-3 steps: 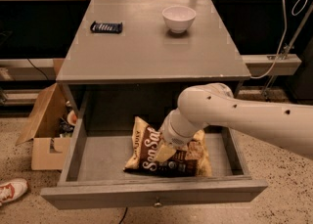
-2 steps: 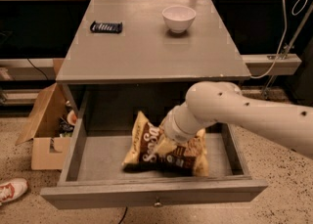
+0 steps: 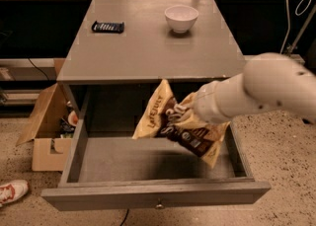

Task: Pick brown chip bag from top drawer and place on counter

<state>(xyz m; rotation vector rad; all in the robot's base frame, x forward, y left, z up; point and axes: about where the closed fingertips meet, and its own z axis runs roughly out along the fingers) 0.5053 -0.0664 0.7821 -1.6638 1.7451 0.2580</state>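
Note:
The brown chip bag [image 3: 163, 121] hangs crumpled and tilted in the air above the open top drawer [image 3: 148, 163], just below the counter's front edge. My gripper [image 3: 183, 115] is shut on the bag's middle; the white arm reaches in from the right and hides the fingers. The drawer is pulled out, with a small knob [image 3: 159, 204] on its front panel. The grey counter [image 3: 148, 47] lies above and behind the bag.
A white bowl [image 3: 181, 18] stands at the counter's back right. A small dark flat wrapper [image 3: 108, 26] lies at the back left. An open cardboard box [image 3: 47, 131] and a shoe [image 3: 12, 191] are on the floor to the left.
The bag has been lifted off the drawer floor and now hangs in my gripper near counter height. The arm has risen and drawn back to the right.

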